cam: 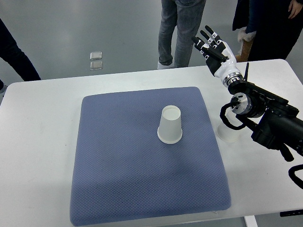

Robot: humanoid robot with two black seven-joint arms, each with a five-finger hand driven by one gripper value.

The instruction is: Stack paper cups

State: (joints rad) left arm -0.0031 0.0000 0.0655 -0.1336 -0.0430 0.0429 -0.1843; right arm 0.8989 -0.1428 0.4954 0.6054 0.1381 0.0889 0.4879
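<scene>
Paper cup (170, 125) stands upside down near the middle of a blue mat (118, 179) on the white worktop (42, 123). A second cup (227, 134) sits right of the mat, partly hidden under the robot's arm. The right robot hand (211, 46), upper right, is released, fingers spread, holding nothing. A good next grasp would take a cup gently by its sides to avoid crushing it.
</scene>
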